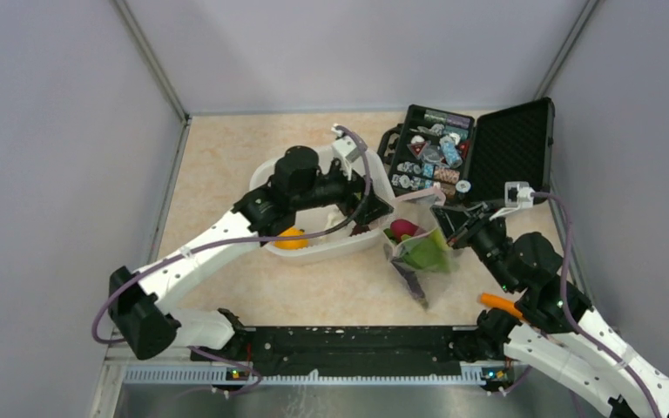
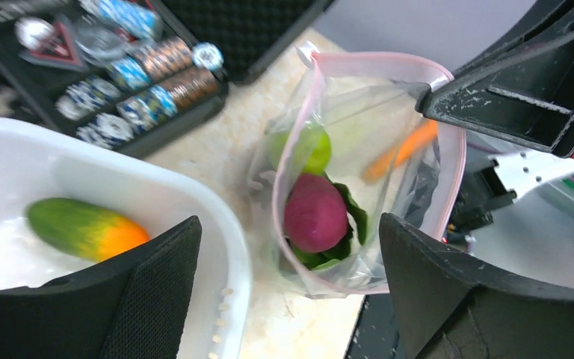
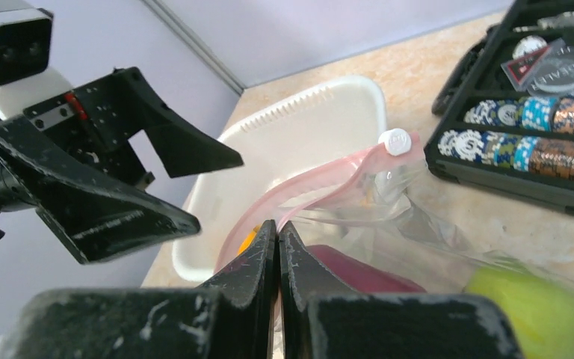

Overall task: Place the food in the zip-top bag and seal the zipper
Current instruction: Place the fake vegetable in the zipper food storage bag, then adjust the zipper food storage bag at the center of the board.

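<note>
By the white tub (image 2: pixel 224 239), the left end effector (image 2: pixel 290 224) hangs spread while the right end effector (image 3: pixel 277 232) pinches the zipper (image 2: pixel 374 57).

Light is even and diffuse from overhead, with only soft shadows under the arms on the table (image 1: pixel 226 174). Top view is sharp, detail small. Left wrist view is soft: white tub (image 2: pixel 228 232) nearly blown out, poker chips (image 2: pixel 138 73) smeared, left gripper (image 2: pixel 290 224) fingers (image 2: pixel 157 299) defocused. Right wrist view: grey glare patches on the zip-top bag (image 3: pixel 418 224), green fruit (image 3: pixel 531 314) blurred.
</note>
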### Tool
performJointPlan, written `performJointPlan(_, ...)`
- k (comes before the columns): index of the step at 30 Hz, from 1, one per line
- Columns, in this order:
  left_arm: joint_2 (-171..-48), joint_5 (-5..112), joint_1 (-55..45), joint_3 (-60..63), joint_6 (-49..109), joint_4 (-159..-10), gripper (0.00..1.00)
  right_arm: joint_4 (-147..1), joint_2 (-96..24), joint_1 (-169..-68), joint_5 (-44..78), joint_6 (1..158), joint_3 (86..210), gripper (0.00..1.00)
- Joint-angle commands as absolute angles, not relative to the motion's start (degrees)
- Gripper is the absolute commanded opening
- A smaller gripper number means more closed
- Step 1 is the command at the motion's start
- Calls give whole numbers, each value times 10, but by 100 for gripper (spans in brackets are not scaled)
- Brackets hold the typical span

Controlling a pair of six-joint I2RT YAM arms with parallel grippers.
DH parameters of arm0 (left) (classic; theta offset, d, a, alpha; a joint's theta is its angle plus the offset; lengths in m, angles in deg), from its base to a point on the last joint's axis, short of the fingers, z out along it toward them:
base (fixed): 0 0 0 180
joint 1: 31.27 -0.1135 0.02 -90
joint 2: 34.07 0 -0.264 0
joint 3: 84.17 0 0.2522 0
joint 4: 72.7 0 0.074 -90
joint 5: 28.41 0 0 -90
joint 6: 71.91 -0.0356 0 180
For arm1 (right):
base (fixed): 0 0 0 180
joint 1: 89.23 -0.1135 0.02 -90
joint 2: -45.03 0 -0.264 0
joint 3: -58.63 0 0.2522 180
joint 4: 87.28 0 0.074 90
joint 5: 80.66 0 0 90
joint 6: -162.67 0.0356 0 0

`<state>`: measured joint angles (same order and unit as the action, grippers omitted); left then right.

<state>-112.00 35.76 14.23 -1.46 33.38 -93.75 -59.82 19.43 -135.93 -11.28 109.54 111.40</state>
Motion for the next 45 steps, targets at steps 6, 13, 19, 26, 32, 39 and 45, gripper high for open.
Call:
performJointPlan(6, -1011, 582, 140, -96, 327, -872, 98, -746, 291, -1360, -90, 1035, 1087, 0)
performJointPlan(13, -1067, 415, 122, -51, 325, -906, 99, -655, 203, -1360, -69, 1059, 1128, 0)
performJointPlan(19, -1102, 321, 122, -6, 303, -963, 93, -657, 177, -1360, -63, 1064, 1131, 0)
performJointPlan(26, -1103, 360, 121, -11, 280, -1008, 86, -651, 177, -1360, -63, 1068, 1132, 0)
performJointPlan(32, -1134, 357, 121, 13, 266, -1043, 51, -652, 179, -1360, -60, 1068, 1132, 0)
performJointPlan(39, -1143, 303, 121, 25, 296, -1008, 9, -645, 179, -1360, -64, 1067, 1131, 0)
performJointPlan(45, -1129, 286, 122, 35, 331, -955, 0, -603, 175, -1360, -99, 1029, 1165, 0)
